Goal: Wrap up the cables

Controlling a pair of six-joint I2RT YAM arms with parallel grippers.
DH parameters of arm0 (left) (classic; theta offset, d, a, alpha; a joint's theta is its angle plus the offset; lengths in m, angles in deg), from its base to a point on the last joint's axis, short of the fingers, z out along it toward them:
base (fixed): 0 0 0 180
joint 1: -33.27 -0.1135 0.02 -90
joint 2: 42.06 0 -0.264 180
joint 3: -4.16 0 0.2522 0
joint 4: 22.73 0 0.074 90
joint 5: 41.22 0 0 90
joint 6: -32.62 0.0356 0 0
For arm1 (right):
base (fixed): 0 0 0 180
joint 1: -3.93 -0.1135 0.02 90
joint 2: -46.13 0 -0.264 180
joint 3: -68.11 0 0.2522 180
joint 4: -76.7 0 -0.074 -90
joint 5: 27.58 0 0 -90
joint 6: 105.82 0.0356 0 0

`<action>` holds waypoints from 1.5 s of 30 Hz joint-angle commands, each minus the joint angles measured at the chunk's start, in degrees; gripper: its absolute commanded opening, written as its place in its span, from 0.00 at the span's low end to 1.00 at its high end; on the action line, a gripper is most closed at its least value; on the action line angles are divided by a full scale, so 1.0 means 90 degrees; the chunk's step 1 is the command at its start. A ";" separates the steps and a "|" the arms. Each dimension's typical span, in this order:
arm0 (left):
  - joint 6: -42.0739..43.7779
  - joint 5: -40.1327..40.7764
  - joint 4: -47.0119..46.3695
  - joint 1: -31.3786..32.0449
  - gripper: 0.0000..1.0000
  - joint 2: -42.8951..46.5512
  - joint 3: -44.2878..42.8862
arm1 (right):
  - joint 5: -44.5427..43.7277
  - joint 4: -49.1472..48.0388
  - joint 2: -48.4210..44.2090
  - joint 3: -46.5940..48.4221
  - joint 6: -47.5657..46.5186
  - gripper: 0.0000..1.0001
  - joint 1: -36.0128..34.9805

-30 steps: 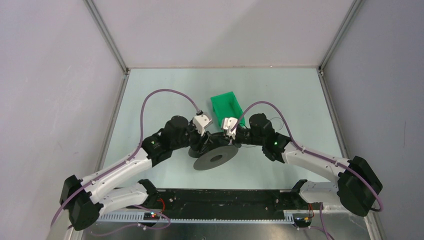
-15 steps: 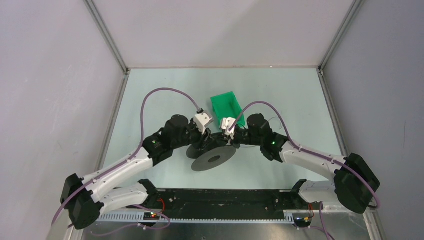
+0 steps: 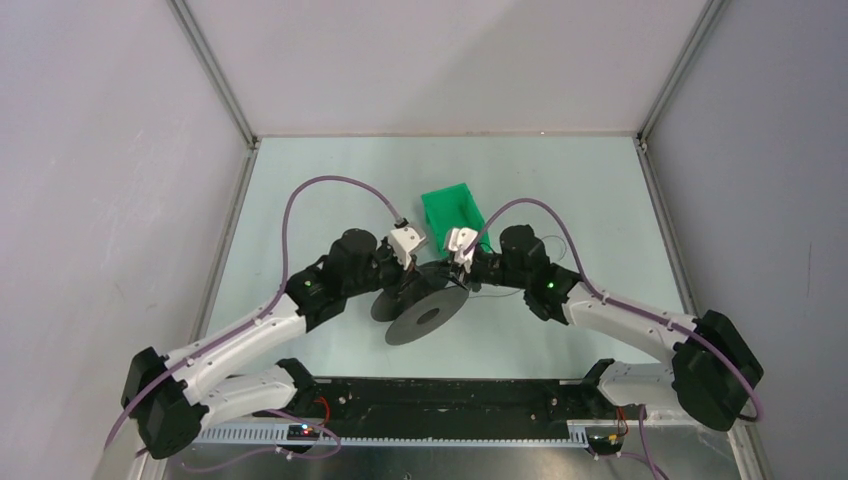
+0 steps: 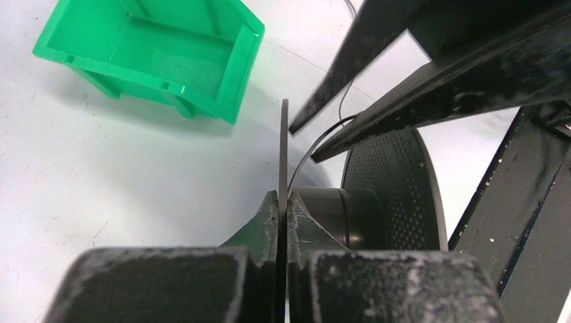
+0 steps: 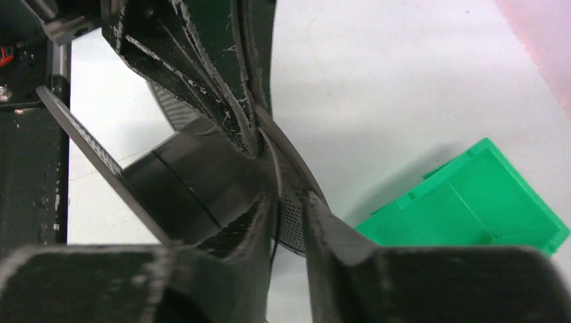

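A dark grey spool (image 3: 425,312) is held tilted above the table between both arms. My left gripper (image 4: 283,202) is shut on the thin edge of one spool flange (image 4: 283,141). A hair-thin black cable (image 4: 304,158) rises from the hub (image 4: 333,214) toward the right gripper's fingers (image 4: 377,128). In the right wrist view my right gripper (image 5: 288,202) is open, its jaws standing either side of the perforated flange (image 5: 293,214), and the cable (image 5: 277,168) runs along its left finger. From above, the left gripper (image 3: 408,281) and the right gripper (image 3: 458,274) meet over the spool.
A green open bin (image 3: 452,213) sits just behind the grippers, seen also as the green bin (image 4: 155,54) in the left wrist view. Purple arm hoses (image 3: 330,185) arch above both arms. Grey walls (image 3: 110,180) enclose the table on three sides.
The left gripper has shut on the spool's flange. The right gripper, shut before, has opened. The spool has shifted slightly to the left.
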 commanded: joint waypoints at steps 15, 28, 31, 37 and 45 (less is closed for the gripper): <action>-0.1078 0.1047 0.0984 -0.0486 0.00 0.1706 -0.0639 | -0.0210 -0.0055 -0.1678 -0.0680 0.0890 0.50 0.0377; -0.1897 0.1613 0.1859 -0.0507 0.00 0.2591 -0.1208 | -0.0130 -0.1639 -0.1524 -0.1618 0.0397 0.62 0.0382; -0.2056 0.1518 0.1975 -0.0505 0.00 0.2657 -0.1419 | -0.0151 -0.2075 -0.1115 -0.1702 0.0273 0.62 0.0399; -0.2330 0.1401 0.2090 -0.0512 0.00 0.2698 -0.1627 | 0.0483 -0.3073 -0.0113 -0.1717 0.0256 0.63 0.0395; -0.2550 0.1457 0.2114 -0.0511 0.00 0.2661 -0.1778 | 0.1086 -0.4292 0.1251 -0.1617 0.0510 0.63 0.0321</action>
